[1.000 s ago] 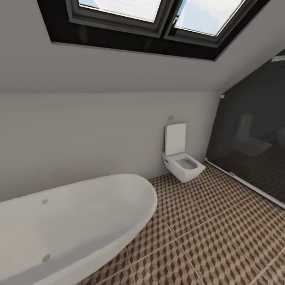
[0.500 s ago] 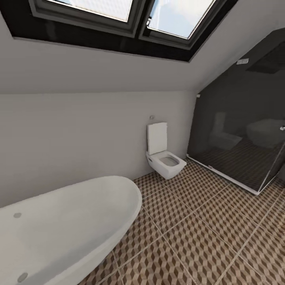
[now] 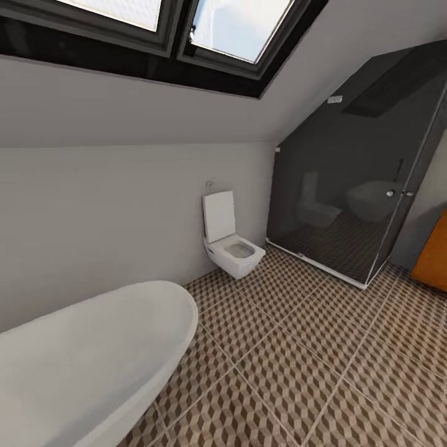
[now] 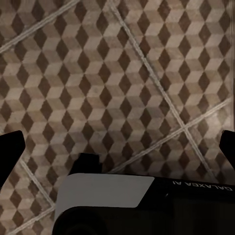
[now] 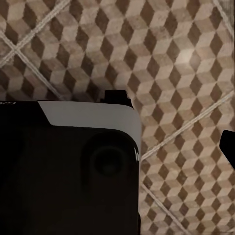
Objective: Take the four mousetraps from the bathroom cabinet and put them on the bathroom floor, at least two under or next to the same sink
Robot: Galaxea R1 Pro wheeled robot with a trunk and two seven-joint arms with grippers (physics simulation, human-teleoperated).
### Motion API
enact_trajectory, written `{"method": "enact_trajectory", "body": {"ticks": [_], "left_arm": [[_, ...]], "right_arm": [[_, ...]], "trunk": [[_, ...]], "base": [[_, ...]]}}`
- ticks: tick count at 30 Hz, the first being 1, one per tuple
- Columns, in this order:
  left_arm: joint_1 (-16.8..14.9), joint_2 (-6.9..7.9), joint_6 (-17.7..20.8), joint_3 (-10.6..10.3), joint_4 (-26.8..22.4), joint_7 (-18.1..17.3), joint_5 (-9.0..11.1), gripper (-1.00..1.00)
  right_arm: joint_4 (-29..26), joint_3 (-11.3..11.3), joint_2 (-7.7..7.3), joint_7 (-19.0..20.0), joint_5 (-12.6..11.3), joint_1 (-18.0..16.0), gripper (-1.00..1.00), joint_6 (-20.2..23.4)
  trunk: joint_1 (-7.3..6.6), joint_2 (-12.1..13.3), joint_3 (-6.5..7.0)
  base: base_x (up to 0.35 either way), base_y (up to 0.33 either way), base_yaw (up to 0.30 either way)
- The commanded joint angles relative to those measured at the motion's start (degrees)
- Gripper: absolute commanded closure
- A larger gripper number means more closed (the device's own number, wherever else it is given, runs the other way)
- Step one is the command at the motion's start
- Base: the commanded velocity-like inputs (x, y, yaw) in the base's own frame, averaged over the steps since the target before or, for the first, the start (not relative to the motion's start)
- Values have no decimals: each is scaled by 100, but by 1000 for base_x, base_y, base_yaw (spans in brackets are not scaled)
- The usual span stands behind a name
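Head view: the floor lies open between a white tub at left and a dark glass shower at right; a toilet hangs on the far wall, and an orange cabinet edge shows far right.

Left wrist view: the left gripper has its fingertips set wide over bare tiles, holding nothing.

Right wrist view: one dark fingertip of the right gripper shows above tiles; its spread I cannot tell.

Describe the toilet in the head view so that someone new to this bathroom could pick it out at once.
Start at the long pale wall under the sloped ceiling and follow it towards the dark glass shower enclosure. Just before the glass, the toilet hangs on the wall above the cube-patterned floor. It is white, small and square-edged with its lid raised, unlike the large rounded white bathtub in the near corner.
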Motion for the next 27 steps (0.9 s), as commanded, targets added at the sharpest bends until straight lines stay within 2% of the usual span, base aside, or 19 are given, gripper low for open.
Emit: {"method": "enact_trajectory", "body": {"ticks": [1, 27], "left_arm": [[-3, -1, -18, -50, 3, 19, 46, -100], [-2, -1, -18, -50, 3, 19, 46, -100]], "right_arm": [[13, -46, -1, -12, 60, -9, -100, 5], [13, -46, -1, -12, 60, -9, -100, 13]], "trunk": [[0, -4, -6], [0, -4, -6]], "base": [[0, 0, -296], [0, 0, -296]]}}
